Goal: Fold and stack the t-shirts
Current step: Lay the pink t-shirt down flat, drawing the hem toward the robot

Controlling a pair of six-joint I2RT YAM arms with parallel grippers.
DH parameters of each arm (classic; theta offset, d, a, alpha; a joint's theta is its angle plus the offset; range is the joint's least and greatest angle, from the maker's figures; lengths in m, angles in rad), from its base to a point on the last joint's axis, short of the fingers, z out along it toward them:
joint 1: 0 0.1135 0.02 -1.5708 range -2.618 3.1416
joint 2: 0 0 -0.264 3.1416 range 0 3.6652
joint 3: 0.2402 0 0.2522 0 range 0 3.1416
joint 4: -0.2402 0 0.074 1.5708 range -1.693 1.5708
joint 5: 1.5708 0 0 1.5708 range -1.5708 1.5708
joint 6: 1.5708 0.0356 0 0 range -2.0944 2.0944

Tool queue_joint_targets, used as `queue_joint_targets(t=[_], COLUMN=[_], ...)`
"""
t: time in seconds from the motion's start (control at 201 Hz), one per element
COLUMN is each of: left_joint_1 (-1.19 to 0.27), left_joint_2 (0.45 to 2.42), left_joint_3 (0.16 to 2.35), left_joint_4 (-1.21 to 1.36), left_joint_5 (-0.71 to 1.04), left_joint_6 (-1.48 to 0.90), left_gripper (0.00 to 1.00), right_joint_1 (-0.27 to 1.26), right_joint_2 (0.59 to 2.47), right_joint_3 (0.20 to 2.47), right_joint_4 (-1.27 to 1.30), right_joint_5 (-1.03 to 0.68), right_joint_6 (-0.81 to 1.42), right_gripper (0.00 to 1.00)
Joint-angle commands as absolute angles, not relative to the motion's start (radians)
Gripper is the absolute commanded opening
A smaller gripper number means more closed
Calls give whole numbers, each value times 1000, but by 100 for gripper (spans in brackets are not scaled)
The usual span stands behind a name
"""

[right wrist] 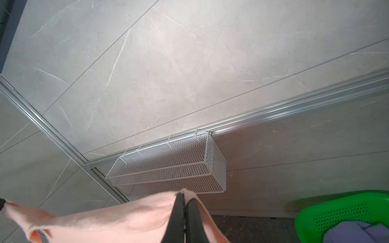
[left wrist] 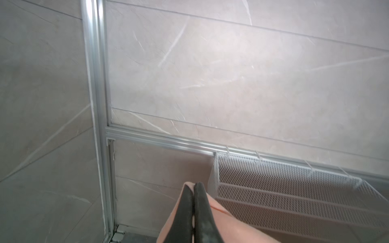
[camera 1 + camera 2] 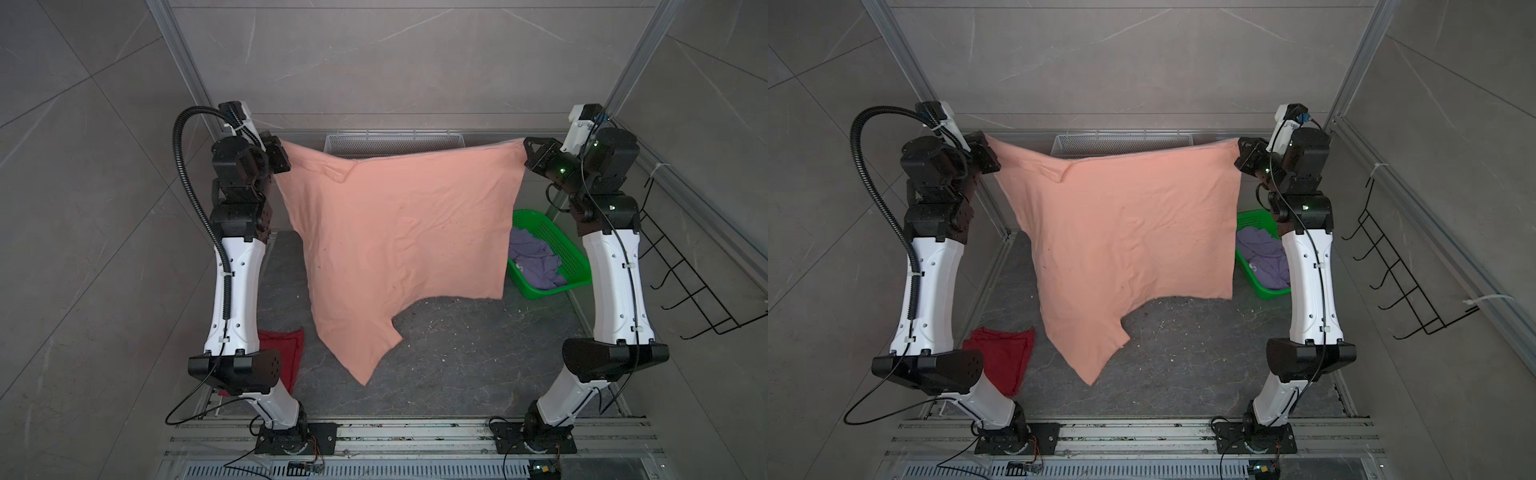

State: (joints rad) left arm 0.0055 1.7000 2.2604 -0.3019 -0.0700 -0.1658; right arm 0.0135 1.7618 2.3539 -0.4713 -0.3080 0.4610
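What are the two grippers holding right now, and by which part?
Both hold the peach-orange t-shirt, spread in the air between them: left gripper shut on one top corner, right gripper on the opposite top corner.

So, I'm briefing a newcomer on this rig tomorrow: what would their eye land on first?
The big peach-orange t-shirt, stretched in mid-air across the middle, with the left gripper and the right gripper each shut on an upper corner. Next, the dark red t-shirt lying on the table by the left arm, and the green basket on the right holding a crumpled lavender t-shirt.
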Motion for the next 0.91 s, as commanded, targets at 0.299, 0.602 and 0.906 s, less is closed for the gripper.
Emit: queue_joint_targets(t=[0.299, 0.602, 0.906], left_joint_1=[20, 20, 15], left_joint_2=[1218, 843, 818], left_joint_3=[1751, 1045, 618], left_joint_4=[-184, -432, -658], left_joint_5=[-64, -57, 69], left_joint_6=[-248, -577, -748], left_gripper=[0, 0, 0], right_joint_1=[12, 13, 30], right_joint_2=[1473, 1265, 1317], right_joint_3=[1937, 1233, 854], right_joint_4=[-403, -433, -415], right_joint_5=[-305, -282, -246], right_joint_6=[430, 432, 461], right_gripper=[2, 2, 3])
